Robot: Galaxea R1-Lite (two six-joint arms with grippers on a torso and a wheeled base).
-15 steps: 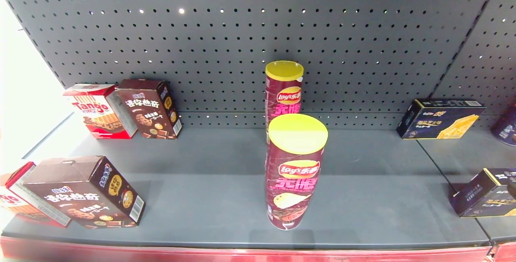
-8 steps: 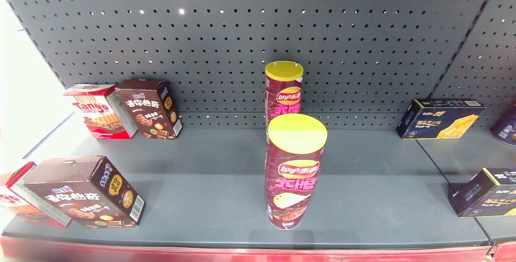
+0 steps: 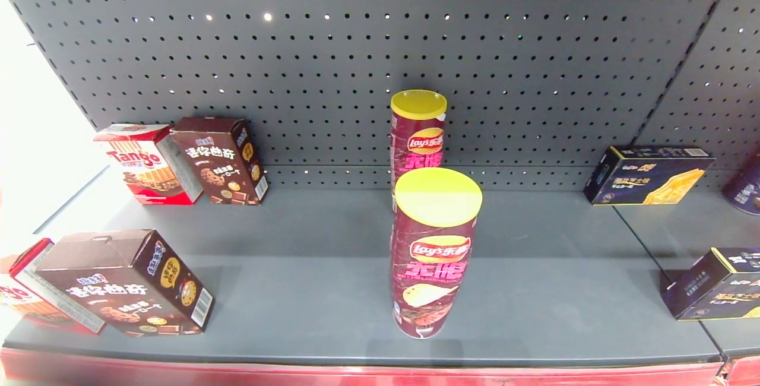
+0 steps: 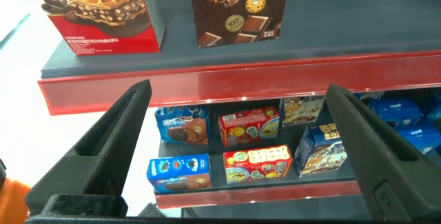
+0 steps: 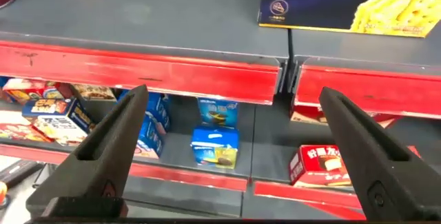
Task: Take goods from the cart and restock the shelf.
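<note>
Shelf [image 3: 309, 291] has room beside the cans [image 3: 436, 255]. My left gripper [image 4: 238, 89] and right gripper [image 5: 232, 92] gape empty, so I should fetch from the cart.

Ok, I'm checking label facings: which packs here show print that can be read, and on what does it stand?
Front chip can: logo and large characters on its side, readable.
Rear chip can: same logo, readable.
Red wafer box: large name on front, readable.
Front cookie box: characters readable; barcode digits too small.
Rear dark blue box: front print blurred.
Lower-shelf packs: too small to read.
</note>
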